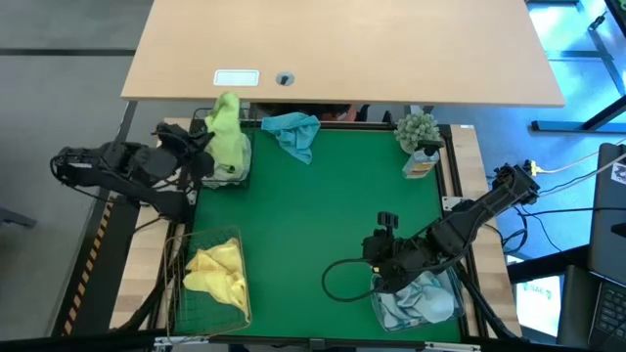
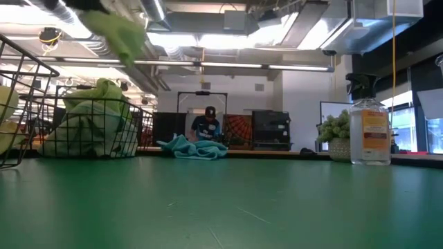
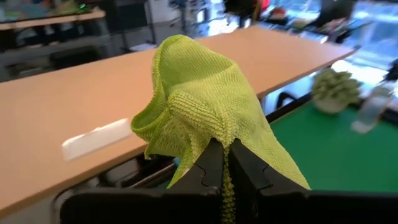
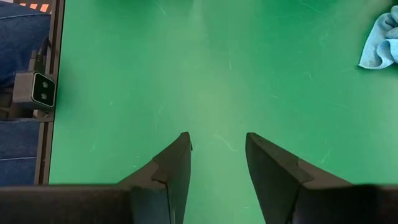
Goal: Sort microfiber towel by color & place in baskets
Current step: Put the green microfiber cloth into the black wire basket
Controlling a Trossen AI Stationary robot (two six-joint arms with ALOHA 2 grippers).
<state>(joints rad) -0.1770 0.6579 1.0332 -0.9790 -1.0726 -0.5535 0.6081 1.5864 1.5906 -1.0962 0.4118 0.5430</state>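
Landmark: the green mat (image 1: 313,215) covering the table.

Left gripper (image 1: 210,147) sits at the mat's far left corner, over the black wire basket (image 1: 235,168). Its fingers (image 3: 208,165) are pressed together on a lime-green towel (image 3: 199,99); the cloth bunches up above the pinch and drapes down either side. In the low view the same towel (image 2: 118,31) hangs in the air above the black basket (image 2: 90,135), which already holds green cloth heaped over its rim.

Right gripper (image 1: 383,242) is at the mat's near right corner, just beside the clear plastic tub (image 1: 419,298). Its fingers (image 4: 171,165) stand apart with only bare mat between them. The tub holds light blue cloth.

Tan wire basket (image 1: 207,279) at the mat's near left corner, yellow towels (image 1: 217,269) lying inside.

One blue towel (image 1: 293,132) lies loose and crumpled on the mat at its far edge, near the middle, just beside the black basket and apart from it. Also seen from the right wrist (image 4: 380,40) and low down (image 2: 194,146).

Far right corner of the mat: small potted plant (image 1: 419,129), spray bottle (image 2: 368,128) beside it.

Beyond the mat's far edge, a person (image 2: 206,124) in the room behind.
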